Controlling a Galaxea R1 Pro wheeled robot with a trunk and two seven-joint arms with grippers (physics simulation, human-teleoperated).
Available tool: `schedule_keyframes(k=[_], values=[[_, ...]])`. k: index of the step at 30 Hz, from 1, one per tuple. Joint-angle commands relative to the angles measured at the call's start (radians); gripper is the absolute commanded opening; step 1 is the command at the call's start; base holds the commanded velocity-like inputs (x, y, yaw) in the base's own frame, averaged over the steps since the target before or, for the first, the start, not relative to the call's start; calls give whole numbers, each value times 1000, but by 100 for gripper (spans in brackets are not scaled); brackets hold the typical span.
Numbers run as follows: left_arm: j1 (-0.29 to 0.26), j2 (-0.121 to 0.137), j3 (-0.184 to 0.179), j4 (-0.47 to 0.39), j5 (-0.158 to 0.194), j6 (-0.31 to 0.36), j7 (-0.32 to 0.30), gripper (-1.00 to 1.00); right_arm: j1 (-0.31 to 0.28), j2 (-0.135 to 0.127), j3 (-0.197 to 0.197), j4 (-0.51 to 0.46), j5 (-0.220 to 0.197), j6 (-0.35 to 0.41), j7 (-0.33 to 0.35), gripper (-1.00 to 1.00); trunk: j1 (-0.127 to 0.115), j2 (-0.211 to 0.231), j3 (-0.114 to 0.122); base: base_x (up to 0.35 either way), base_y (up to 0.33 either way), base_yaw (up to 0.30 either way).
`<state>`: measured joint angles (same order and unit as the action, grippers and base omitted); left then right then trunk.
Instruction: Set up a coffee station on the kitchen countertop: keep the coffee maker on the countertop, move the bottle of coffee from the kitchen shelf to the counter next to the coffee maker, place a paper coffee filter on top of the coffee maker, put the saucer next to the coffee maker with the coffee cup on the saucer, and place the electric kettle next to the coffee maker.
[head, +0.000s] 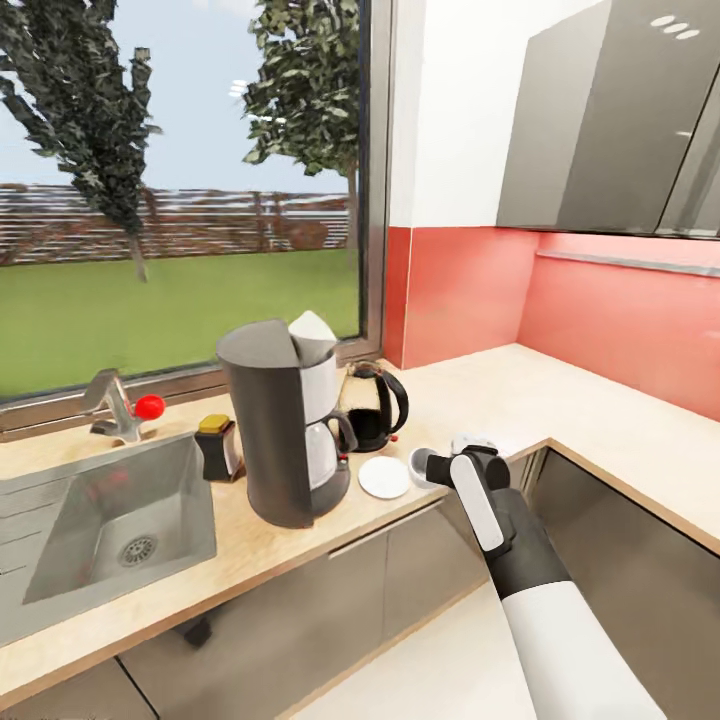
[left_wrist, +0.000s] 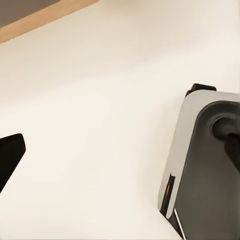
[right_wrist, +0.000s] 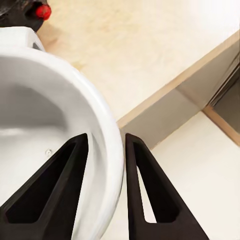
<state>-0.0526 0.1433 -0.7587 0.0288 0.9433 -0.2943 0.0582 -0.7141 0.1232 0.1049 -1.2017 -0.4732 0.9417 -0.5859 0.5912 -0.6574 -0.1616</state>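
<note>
Steel sink sits at the left of the beige worktop. Next come the bottle of coffee, then the coffee maker with the paper coffee filter on top, the electric kettle behind and the saucer in front. Just right of the saucer, the right end effector pinches the coffee cup rim between its 2 fingers. Whether the left end effector is apart or together, I cannot tell.

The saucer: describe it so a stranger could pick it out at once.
Start at the tall dark grey coffee maker on the kitchen countertop by the window. Just to its right, in front of the glass electric kettle, lies the saucer. It is the only flat, empty white disc there; the coffee cup beside it is held by the right tool.
</note>
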Motion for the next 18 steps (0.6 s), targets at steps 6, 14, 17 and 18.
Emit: schedule_keyframes(k=[6, 14, 17, 18], values=[[-1, 0, -7, 3, 3, -3, 3, 100, -1, 3, 2, 1, -10, 2, -11, -100, 1, -1, -2, 163, -291, 277], [-1, 0, -7, 2, 3, 0, 3, 100, -1, 10, 7, 32, -9, 2, -12, -100, 1, -1, -2, 70, -73, 277], [-1, -1, -7, 3, 3, 1, 3, 100, -1, 17, 8, 70, -11, 2, -12, -100, 1, -1, -2, 5, -4, 277], [-1, -1, -7, 3, 3, 1, 3, 100, -1, 18, 8, 73, -11, 2, -12, -100, 1, -1, -2, 1, -1, 277]])
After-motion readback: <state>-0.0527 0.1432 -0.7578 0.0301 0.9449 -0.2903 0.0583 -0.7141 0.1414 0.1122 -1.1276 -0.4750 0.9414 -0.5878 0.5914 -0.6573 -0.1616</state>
